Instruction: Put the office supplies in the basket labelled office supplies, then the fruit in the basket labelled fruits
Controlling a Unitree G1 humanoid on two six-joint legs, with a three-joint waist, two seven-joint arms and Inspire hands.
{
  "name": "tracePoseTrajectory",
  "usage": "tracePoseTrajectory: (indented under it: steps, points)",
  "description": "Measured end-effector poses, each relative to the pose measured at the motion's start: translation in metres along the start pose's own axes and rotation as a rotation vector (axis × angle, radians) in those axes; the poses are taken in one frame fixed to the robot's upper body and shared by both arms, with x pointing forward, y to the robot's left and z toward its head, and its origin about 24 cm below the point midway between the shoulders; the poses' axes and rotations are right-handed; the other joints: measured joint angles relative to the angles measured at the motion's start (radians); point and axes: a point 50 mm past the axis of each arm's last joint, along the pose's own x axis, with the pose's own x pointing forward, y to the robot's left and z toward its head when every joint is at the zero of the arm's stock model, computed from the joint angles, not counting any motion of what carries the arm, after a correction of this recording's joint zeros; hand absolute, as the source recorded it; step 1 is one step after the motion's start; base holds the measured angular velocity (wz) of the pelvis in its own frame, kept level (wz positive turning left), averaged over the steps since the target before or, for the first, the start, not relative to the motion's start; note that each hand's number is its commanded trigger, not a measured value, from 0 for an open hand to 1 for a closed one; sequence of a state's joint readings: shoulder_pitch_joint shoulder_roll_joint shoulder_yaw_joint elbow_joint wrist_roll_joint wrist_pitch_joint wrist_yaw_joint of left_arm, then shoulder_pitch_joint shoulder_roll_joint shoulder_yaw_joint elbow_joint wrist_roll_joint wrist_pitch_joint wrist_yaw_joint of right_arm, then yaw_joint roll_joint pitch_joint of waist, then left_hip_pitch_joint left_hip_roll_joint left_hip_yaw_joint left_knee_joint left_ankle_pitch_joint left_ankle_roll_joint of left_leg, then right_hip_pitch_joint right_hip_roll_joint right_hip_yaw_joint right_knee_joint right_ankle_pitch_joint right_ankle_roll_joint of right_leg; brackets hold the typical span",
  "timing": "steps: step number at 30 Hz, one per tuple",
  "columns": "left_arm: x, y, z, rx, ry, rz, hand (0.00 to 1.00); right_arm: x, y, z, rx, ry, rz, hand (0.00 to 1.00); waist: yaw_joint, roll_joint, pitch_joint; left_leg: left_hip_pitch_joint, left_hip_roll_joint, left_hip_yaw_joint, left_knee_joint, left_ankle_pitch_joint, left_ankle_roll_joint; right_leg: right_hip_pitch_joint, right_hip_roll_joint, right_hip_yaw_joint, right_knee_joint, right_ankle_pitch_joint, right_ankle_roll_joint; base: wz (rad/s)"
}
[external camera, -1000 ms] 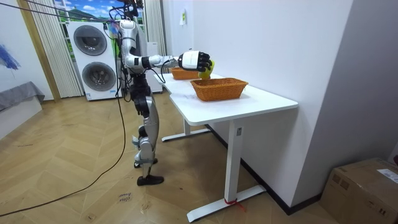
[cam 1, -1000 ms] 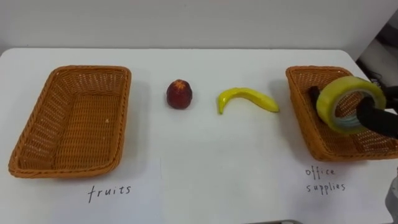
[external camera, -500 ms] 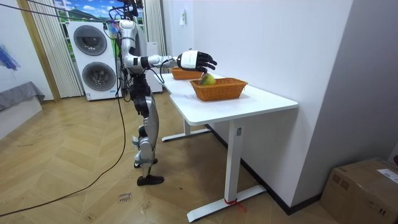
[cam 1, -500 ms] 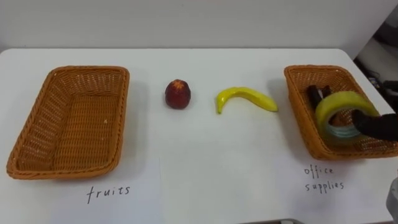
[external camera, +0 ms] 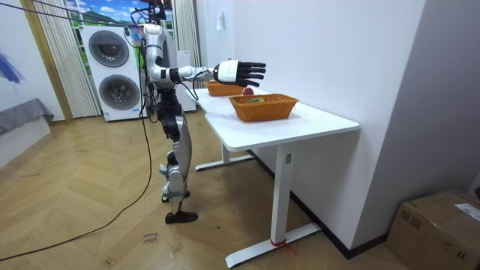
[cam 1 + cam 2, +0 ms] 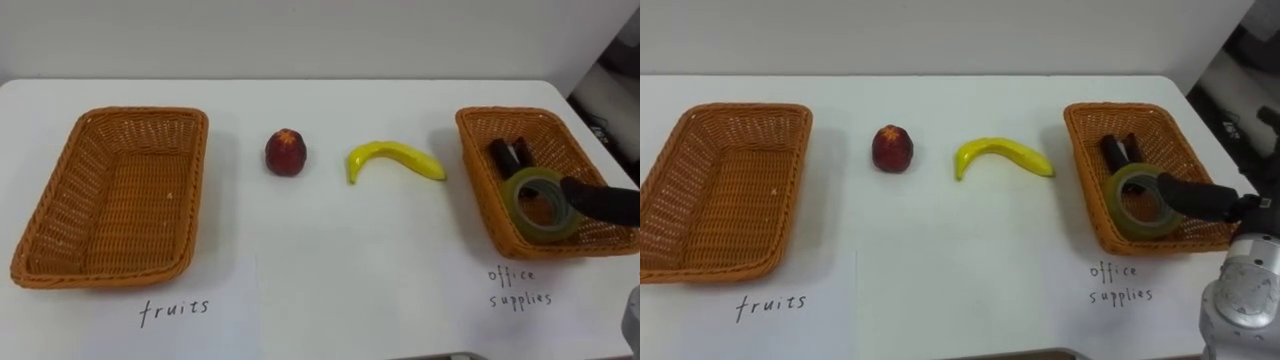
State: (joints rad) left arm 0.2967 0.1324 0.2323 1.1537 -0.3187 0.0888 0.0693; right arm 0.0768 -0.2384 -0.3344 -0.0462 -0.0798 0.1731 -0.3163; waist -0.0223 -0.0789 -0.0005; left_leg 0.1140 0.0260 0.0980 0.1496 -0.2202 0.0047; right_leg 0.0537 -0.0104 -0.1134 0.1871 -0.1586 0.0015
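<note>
A yellow tape roll (image 6: 533, 205) lies in the right wicker basket (image 6: 505, 113), labelled for office supplies, next to a dark object (image 6: 507, 153). My right hand (image 6: 600, 200) hovers over that basket's right side with fingers straight and holds nothing; the room view shows the right hand (image 5: 238, 72) spread above the basket (image 5: 264, 107). On the white table between the baskets lie a red apple (image 6: 286, 152) and a yellow banana (image 6: 395, 158). The left basket (image 6: 45, 215), labelled for fruits, holds nothing.
Handwritten labels sit on the table in front of each basket. The table's front edge runs just below them. In the room view the robot stands at the table's long side, with washing machines (image 5: 112, 71) behind it.
My right hand has opened and let go of the tape roll, which has dropped into the right basket. The apple and banana have not moved.
</note>
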Motion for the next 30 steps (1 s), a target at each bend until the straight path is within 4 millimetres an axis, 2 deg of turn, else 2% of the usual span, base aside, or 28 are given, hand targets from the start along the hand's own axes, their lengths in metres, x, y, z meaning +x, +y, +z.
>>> tracePoseTrajectory:
  steps: [9, 14, 17, 19, 24, 27, 30]
  points:
    - [0.000, 0.001, -0.002, 0.000, 0.006, -0.004, 0.00, 0.000, 0.000, 0.000, 0.000, 0.000, 0.000, 0.00, 0.001, -0.002, -0.0001, 0.001, 0.000, 0.001, 0.001, 0.000, 0.000, 0.001, 0.000, 0.001, 0.002, 0.000, 0.000, 0.00]
    - [0.000, 0.001, -0.002, 0.001, 0.006, -0.010, 0.00, 0.000, 0.000, 0.000, 0.001, -0.002, 0.000, 0.00, 0.000, -0.007, 0.0027, 0.000, 0.000, 0.002, 0.001, 0.000, 0.000, -0.001, 0.000, 0.001, 0.001, 0.000, 0.000, 0.00]
    - [0.000, 0.001, -0.002, 0.002, 0.006, -0.016, 0.00, 0.000, 0.000, 0.004, 0.005, -0.015, -0.001, 0.00, 0.002, -0.003, 0.0005, -0.001, 0.000, 0.002, 0.002, 0.000, 0.000, -0.003, 0.000, 0.002, 0.001, 0.000, 0.000, 0.00]
    - [0.000, 0.001, -0.002, 0.002, 0.006, -0.017, 0.00, 0.000, 0.000, 0.008, 0.013, -0.034, -0.002, 0.00, 0.004, -0.003, 0.0004, -0.001, 0.000, 0.002, 0.002, 0.000, 0.000, -0.004, 0.000, 0.003, 0.002, 0.000, 0.000, 0.00]
    - [0.000, 0.001, 0.000, 0.000, -0.001, -0.012, 0.00, 0.009, 0.001, 0.042, 0.114, -0.144, -0.006, 0.00, 0.001, -0.010, 0.0001, -0.012, -0.001, 0.007, 0.005, 0.000, 0.000, -0.021, -0.001, 0.007, 0.015, -0.001, 0.000, -0.03]
    - [0.000, 0.003, 0.002, 0.001, -0.007, -0.003, 0.00, 0.015, -0.001, 0.054, 0.151, -0.179, -0.006, 0.00, 0.003, -0.021, -0.0008, -0.014, -0.001, 0.006, 0.011, 0.000, 0.000, -0.020, -0.002, 0.005, 0.015, -0.001, 0.000, 0.00]
    - [0.000, 0.003, 0.003, 0.004, -0.013, -0.005, 0.00, 0.018, -0.002, 0.070, 0.170, -0.239, -0.006, 0.00, 0.005, -0.024, -0.0004, -0.014, -0.001, 0.006, 0.011, 0.000, 0.000, -0.020, -0.002, 0.005, 0.016, -0.001, 0.000, 0.00]
